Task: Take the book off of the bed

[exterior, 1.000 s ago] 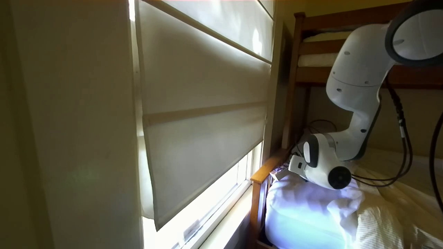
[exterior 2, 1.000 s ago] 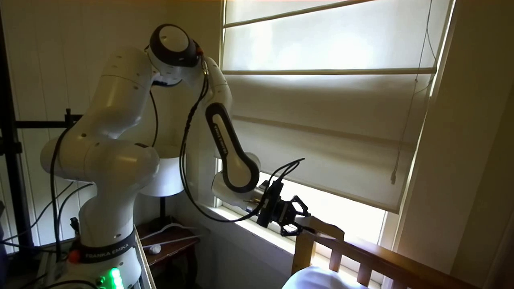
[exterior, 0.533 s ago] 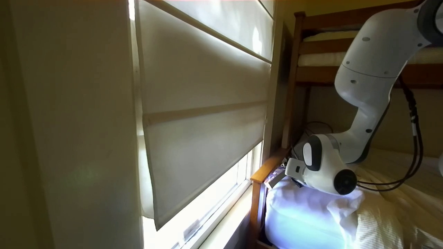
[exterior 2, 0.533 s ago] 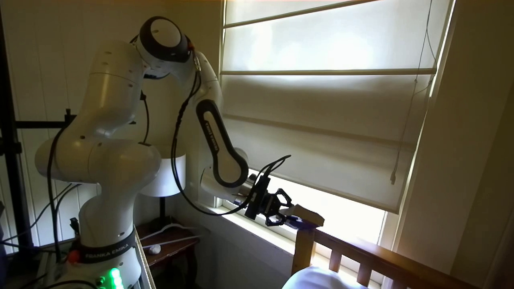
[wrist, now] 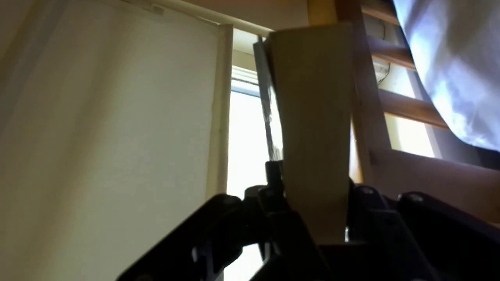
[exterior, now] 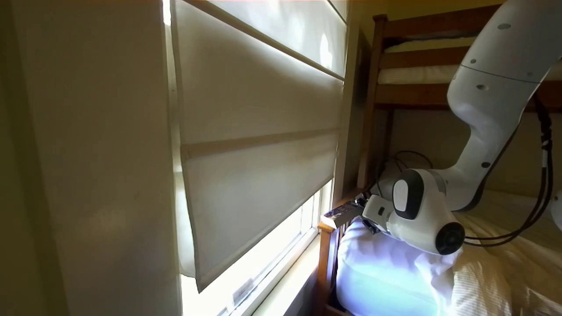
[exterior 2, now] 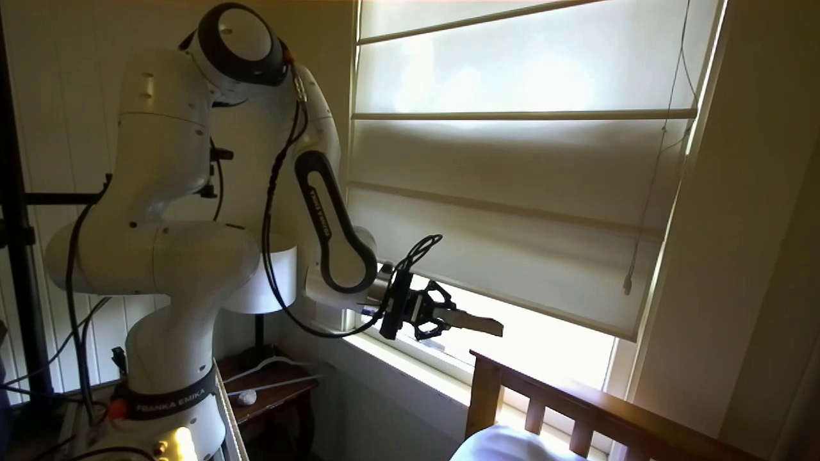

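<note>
- Drawn back from the bed (exterior: 325, 259) compared with the earlier frames, the robot arm (exterior 2: 205, 256) now holds the book (exterior 2: 477, 323) farther off; the bed itself stays put.
- Bed: in an exterior view a gap shows between the book's far end and the corner post (exterior 2: 485, 394), with the white bedding (exterior: 390, 259) lower down. I judge the lifting done, with only a safe setting-down left.
- Window blind (exterior 2: 512, 166): it hangs beyond the book, how near I cannot tell; a swing that way could knock a corner.
- Robot arm: slow, smooth travel suits this load, since a jerk could set the overhanging end swinging.
- Gripper (wrist: 312, 183): clamped on the book across its thickness, near one end, so most of the length juts out past the grip.
- Book: in the air, far end dipping a little in an exterior view. It looks like a chunky paperback: probably moderate in weight, firm as a block when squeezed, bendy in its covers, unlikely to break but easy to crease. A hold nearer mid-length should balance better and twist less.
- Pale face (wrist: 314, 109): probably page edges, turned to the wrist camera, so the squeeze lands on the covers, the right pair of sides to pinch. Where the spine lies I cannot tell.
- Loose cover (wrist: 263, 84): a thin strip stands slightly apart from the block. It looks glossy and may slide; pinch the pages with it, never it alone.
- Fingers (wrist: 274, 177): small contact patches, so steady pressure matters most.
</note>
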Controlling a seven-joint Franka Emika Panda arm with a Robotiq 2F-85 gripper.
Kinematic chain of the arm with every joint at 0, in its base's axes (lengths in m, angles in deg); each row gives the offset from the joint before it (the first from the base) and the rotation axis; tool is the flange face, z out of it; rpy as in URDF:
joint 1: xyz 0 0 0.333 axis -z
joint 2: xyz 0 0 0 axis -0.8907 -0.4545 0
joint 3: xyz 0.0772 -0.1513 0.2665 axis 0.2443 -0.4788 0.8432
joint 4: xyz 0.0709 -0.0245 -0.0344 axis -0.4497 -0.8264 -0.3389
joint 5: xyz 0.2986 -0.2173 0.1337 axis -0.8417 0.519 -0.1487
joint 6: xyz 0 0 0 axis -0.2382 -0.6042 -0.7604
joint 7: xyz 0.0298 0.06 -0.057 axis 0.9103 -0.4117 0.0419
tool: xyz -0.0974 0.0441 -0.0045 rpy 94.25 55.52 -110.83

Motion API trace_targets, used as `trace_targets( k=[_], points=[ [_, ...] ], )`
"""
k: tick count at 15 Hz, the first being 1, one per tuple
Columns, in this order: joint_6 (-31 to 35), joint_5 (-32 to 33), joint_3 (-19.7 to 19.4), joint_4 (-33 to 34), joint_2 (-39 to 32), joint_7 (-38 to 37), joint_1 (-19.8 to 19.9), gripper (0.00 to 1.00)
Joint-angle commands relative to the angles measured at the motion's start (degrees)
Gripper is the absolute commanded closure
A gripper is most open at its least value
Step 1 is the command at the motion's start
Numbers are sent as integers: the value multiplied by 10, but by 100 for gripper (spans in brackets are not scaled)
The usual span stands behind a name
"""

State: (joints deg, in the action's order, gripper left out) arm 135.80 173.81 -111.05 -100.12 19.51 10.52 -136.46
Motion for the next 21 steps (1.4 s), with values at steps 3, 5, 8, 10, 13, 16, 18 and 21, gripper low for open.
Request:
trace_targets(
  k=[3,5,8,10,13,16,18,21],
  points=[
    [13,0,-38,0,-1,-36,-23,66],
    [13,0,-35,0,0,-36,-22,66],
    [-3,3,-43,-1,7,-59,-70,91],
    [-22,3,-71,-8,10,-77,-113,91],
    [-47,3,-144,-16,-8,-121,-191,91],
    [-14,3,-232,-21,-55,-185,-266,91],
    [33,3,-290,-31,-93,-219,-310,91],
    [111,3,-358,-31,-138,-229,-349,91]
  ],
)
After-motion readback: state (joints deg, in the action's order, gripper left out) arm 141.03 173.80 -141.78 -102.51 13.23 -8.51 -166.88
